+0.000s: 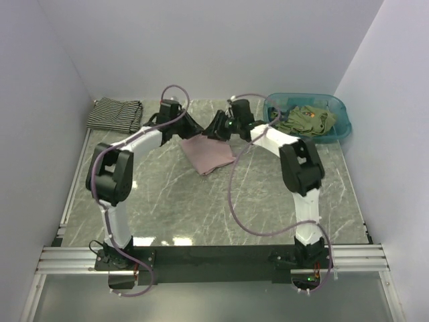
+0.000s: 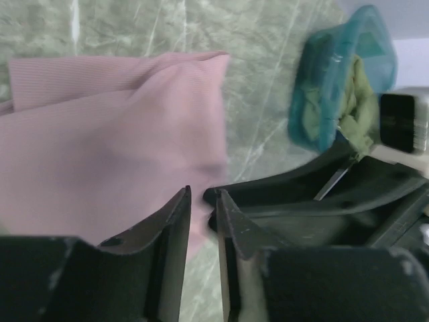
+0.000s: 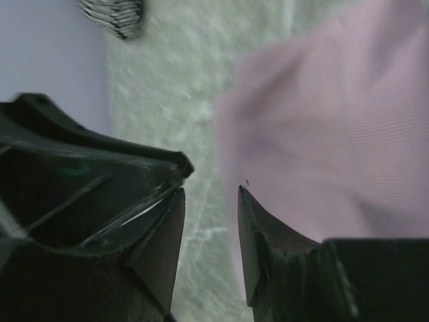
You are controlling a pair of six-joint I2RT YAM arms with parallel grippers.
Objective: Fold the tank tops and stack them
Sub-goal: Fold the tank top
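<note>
The dusty pink tank top (image 1: 208,155) lies folded flat on the table's middle back; it also shows in the left wrist view (image 2: 100,134) and the right wrist view (image 3: 335,114). My left gripper (image 1: 193,127) hovers at its far left edge, its jaws a narrow gap apart (image 2: 203,198) with nothing between them. My right gripper (image 1: 219,127) is at the far right edge, open and empty (image 3: 211,191). The two grippers are close together. The striped tank top (image 1: 115,114) lies folded at the back left. Olive green tank tops (image 1: 307,121) lie in the basin.
The teal plastic basin (image 1: 340,124) stands at the back right corner and also shows in the left wrist view (image 2: 322,94). White walls close in the table at the back and on both sides. Purple cables loop off both arms.
</note>
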